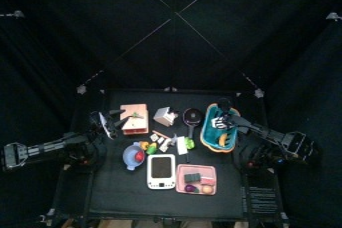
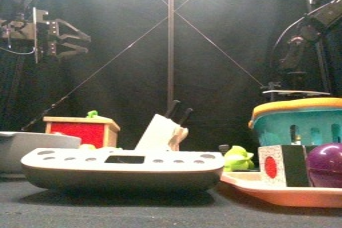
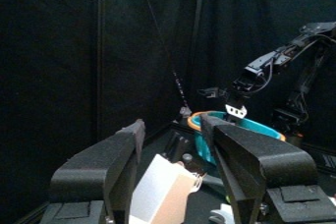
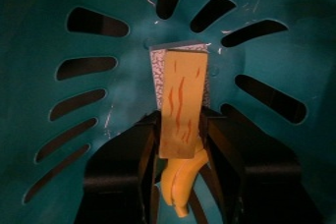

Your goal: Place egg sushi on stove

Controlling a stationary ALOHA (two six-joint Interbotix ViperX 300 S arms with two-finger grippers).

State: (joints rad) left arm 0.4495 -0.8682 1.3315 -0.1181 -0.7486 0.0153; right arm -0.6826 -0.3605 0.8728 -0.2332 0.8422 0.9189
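The stove (image 2: pixel 123 167) lies nearest the front camera, a flat white panel with rounded corners at the table's front edge, nothing resting on its face. From above, the stove (image 1: pixel 160 170) sits at the front middle of the table, with a blue item (image 1: pixel 134 156) just to its left and the pink tray (image 1: pixel 198 180) just to its right.

On the left, the left gripper (image 3: pixel 184 159) hangs raised above the table's left side, fingers (image 3: pixel 112 164) spread apart and holding nothing. Below and ahead of it stands a white wedge block (image 3: pixel 160 191). A red box (image 2: pixel 83 131) stands behind the stove on the left, and the same wedge block (image 2: pixel 162 133) rises behind the stove's middle.

To the right, the pink tray (image 2: pixel 254 182) carries a purple ball (image 2: pixel 326 164) and a small red-and-white piece (image 2: pixel 273 162). A green toy (image 2: pixel 238 157) sits between stove and tray.

Further right, the teal basket (image 1: pixel 219 134) stands at the table's right rear. The right gripper (image 4: pixel 184 159) reaches down into the basket (image 4: pixel 79 100), its fingers (image 4: pixel 132 164) pinching the egg sushi (image 4: pixel 183 105), a yellow slab on white rice lying on the basket floor, well apart from the stove.
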